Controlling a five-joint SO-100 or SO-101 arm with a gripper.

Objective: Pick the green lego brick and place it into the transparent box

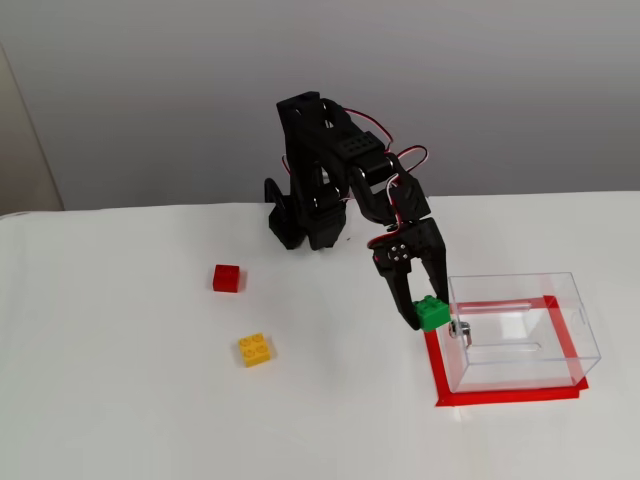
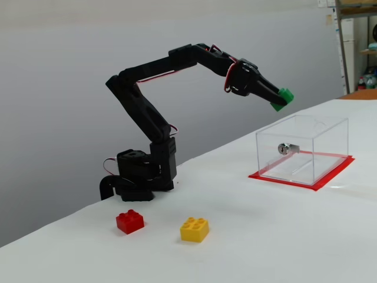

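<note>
Gripper (image 2: 281,99) clamps green lego brick (image 2: 284,97) left of transparent box (image 2: 306,154).

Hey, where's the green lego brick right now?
The green lego brick is held in the tool, in the air just left of the transparent box, higher than its rim, in this fixed view.

Soft, even light is washing both fixed views; the white table (image 1: 120,400) is glowing bright, nearly overexposed. Faint shadows are sitting under the bricks. Pale glints are showing on the clear box (image 2: 301,147). Everything is staying sharp, without edge distortion.
</note>
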